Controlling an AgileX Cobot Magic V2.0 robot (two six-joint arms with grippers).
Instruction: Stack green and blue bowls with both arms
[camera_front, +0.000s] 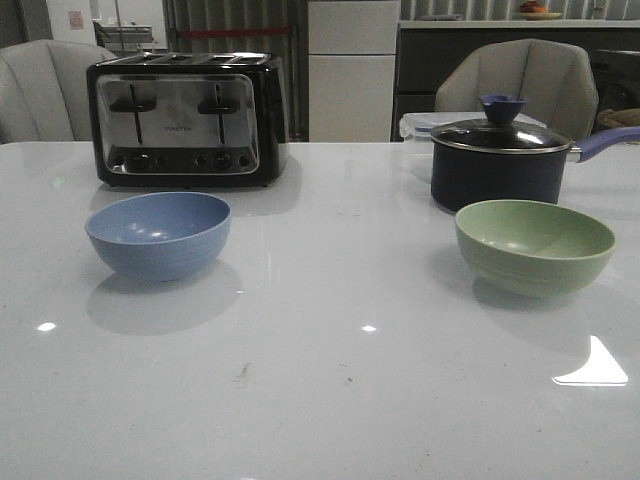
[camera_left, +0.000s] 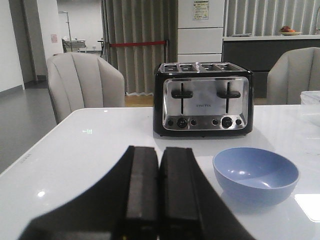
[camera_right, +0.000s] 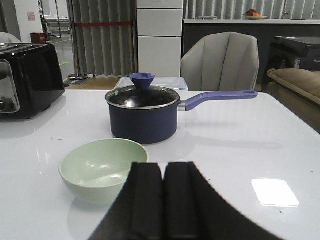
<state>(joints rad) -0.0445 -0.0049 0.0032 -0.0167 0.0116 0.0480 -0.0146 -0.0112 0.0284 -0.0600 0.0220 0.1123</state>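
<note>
The dusty blue bowl (camera_front: 158, 233) stands upright and empty on the left of the white table; it also shows in the left wrist view (camera_left: 255, 174). The pale green bowl (camera_front: 534, 245) stands upright and empty on the right, and shows in the right wrist view (camera_right: 103, 168). Neither arm shows in the front view. My left gripper (camera_left: 159, 152) is shut and empty, back from the blue bowl and apart from it. My right gripper (camera_right: 164, 167) is shut and empty, higher than the green bowl's rim and apart from it.
A black and chrome toaster (camera_front: 185, 120) stands behind the blue bowl. A dark navy saucepan (camera_front: 500, 160) with a purple-knobbed lid and long handle stands just behind the green bowl, with a clear plastic box (camera_front: 418, 128) behind it. Grey chairs stand beyond the table.
</note>
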